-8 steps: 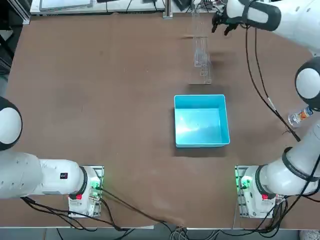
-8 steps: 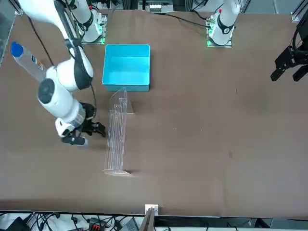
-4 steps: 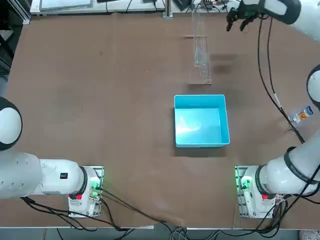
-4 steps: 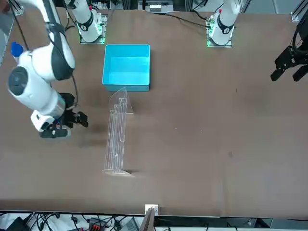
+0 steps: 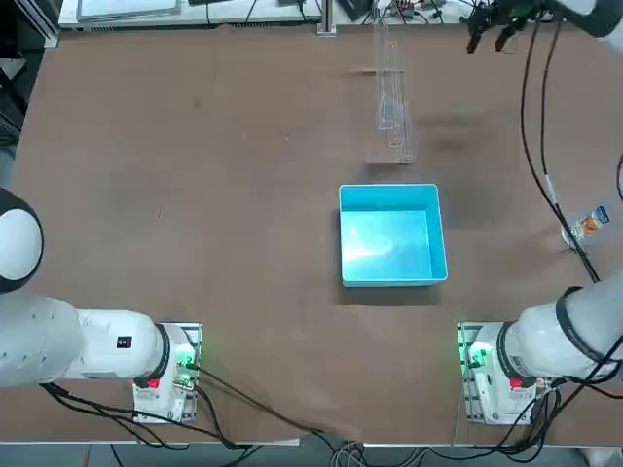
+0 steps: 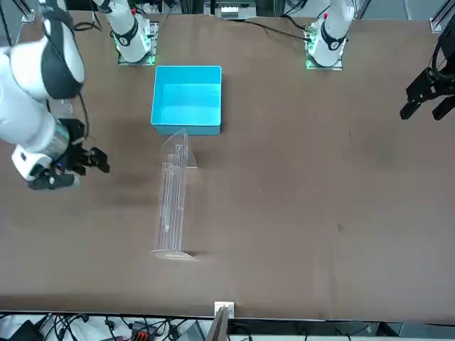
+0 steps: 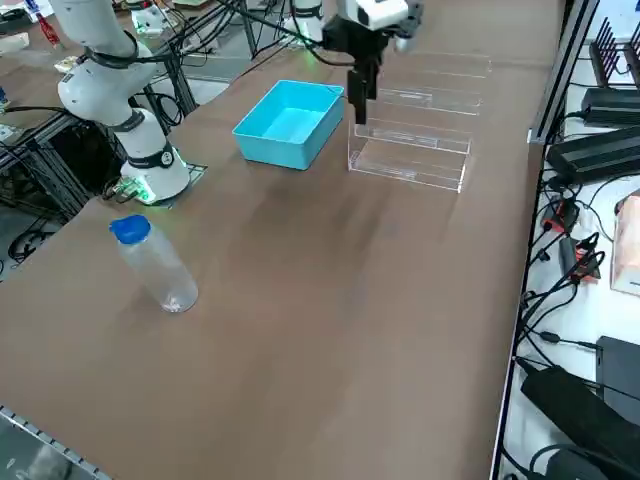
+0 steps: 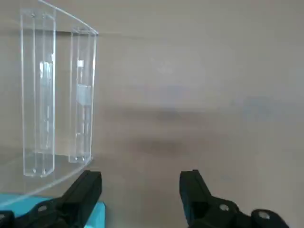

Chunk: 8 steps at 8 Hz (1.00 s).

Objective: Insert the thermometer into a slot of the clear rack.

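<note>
Right pincer point(image 5: 492, 36) hung at the upper right of the overhead picture, fingers point(image 8: 88, 187) spread wide apart and holding nothing. In the front picture it point(image 6: 71, 165) sat at the left edge, above bare brown bench point(image 6: 298, 213), well apart from the long, narrow transparent acrylic rack point(image 6: 173, 202) to its right. That clear rack point(image 5: 391, 97) lay lengthwise on the bench, running down from the top edge of the overhead picture towards the bright blue square plastic bin point(image 5: 391, 234) near the centre; rack and bin were near each other but not touching. From the wrist camera, the rack's upright see-through plates point(image 8: 57, 95) stood off to one side of the open fingers. In the side picture the pincer point(image 7: 358, 95) hung just in front of the rack point(image 7: 410, 150). A small clear bottle with a blue cap point(image 7: 152, 265) lay on its side at the lower left of that picture. The thin glass thermometer could not be made out anywhere.
</note>
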Each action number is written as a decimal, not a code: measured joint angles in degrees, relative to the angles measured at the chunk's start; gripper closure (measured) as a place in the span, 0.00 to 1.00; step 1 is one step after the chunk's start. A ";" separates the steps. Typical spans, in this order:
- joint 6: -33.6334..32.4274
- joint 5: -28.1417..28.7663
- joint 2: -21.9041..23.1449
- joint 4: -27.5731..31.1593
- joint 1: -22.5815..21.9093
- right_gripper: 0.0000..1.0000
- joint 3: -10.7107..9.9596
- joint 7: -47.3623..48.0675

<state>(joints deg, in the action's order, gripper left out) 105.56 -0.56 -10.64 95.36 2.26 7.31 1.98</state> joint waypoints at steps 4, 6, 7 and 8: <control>-7.21 0.02 7.78 0.33 -4.27 0.00 -9.49 -5.79; -9.11 0.02 9.93 0.38 -6.67 0.00 -10.59 -5.80; -9.47 0.02 10.78 0.34 -7.57 0.00 -10.60 -5.80; -9.82 0.02 11.49 0.23 -7.97 0.00 -10.60 -5.80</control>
<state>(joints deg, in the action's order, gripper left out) 95.74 -0.54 0.85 95.59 -5.70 -3.29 -3.82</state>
